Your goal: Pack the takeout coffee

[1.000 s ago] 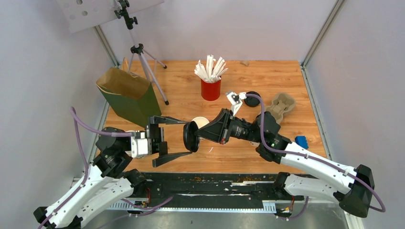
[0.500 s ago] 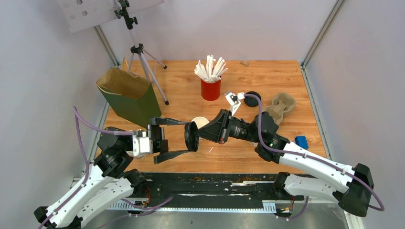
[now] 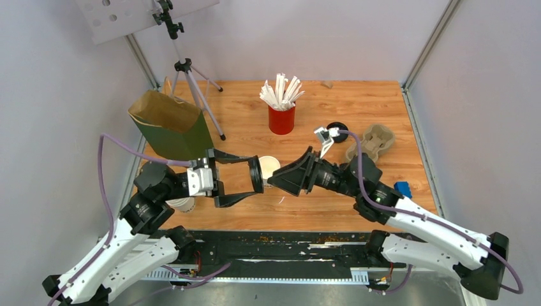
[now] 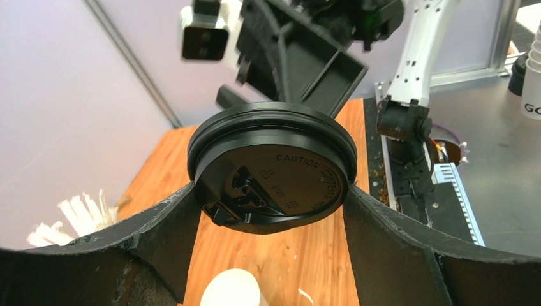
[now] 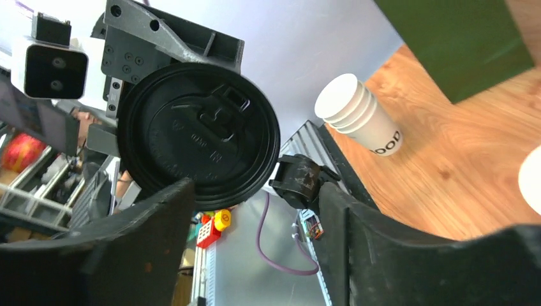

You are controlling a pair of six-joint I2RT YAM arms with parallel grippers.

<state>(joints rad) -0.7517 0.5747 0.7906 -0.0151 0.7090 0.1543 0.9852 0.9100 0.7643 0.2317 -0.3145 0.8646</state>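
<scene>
A round black lid (image 4: pixel 274 169) stands on edge in the air, and my left gripper (image 4: pixel 271 191) is shut on its rim, one finger on each side. From above, the lid (image 3: pixel 256 174) hangs over the table's front middle. Just behind it on the wood stands the white paper cup (image 3: pixel 270 165), its top uncovered; the same cup (image 4: pixel 231 290) shows below the lid. My right gripper (image 3: pixel 273 181) faces the lid from the right, open and off it, and its fingers (image 5: pixel 159 217) hold nothing. In the right wrist view the lid (image 5: pixel 198 137) sits beyond those fingertips.
A green paper bag (image 3: pixel 172 127) stands open at the back left beside a tripod (image 3: pixel 191 89). A red cup of white sticks (image 3: pixel 281 118) is at the back centre. A cardboard cup carrier (image 3: pixel 373 141), another black lid (image 3: pixel 336 129) and a blue object (image 3: pixel 402 189) lie right. Stacked white cups (image 3: pixel 182 204) sit under my left arm.
My right gripper let go of the lid and drew back to the right. My left gripper closed on the lid and now holds it.
</scene>
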